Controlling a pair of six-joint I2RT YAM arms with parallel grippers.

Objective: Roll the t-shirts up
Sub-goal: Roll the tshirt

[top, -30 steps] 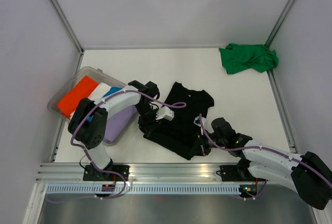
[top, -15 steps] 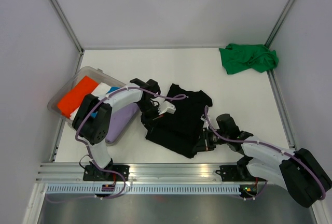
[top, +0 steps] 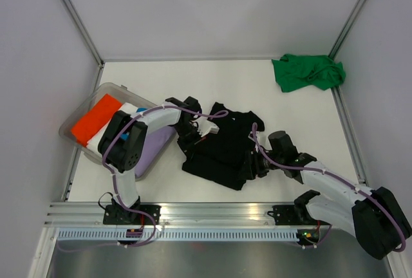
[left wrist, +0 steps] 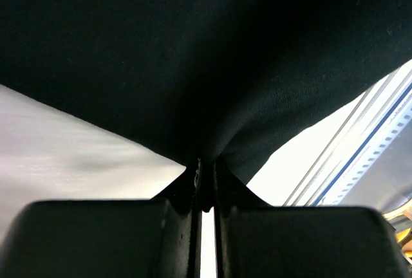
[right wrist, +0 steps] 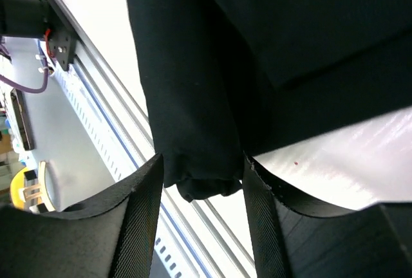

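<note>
The black t-shirt [top: 222, 149] lies bunched and partly folded over near the table's front middle. My left gripper [top: 192, 138] is at its left edge; in the left wrist view the jaws [left wrist: 205, 167] are shut on a pinch of the black t-shirt [left wrist: 193, 53]. My right gripper [top: 252, 163] sits at the shirt's right front edge. Its fingers [right wrist: 141, 220] stand open, and a rolled fold of the black t-shirt [right wrist: 193, 98] lies between them. The green t-shirt [top: 308, 72] lies crumpled in the far right corner, away from both grippers.
A clear plastic bin [top: 108, 89] at the left holds folded orange, white, blue and purple cloth; my left arm reaches across its right side. An aluminium rail [top: 212, 212] runs along the table's near edge. Grey walls enclose the table on three sides.
My left gripper closed on the shirt's left edge. My right gripper carried the shirt's near edge away from the rail, then opened. The shirt is more bunched.
</note>
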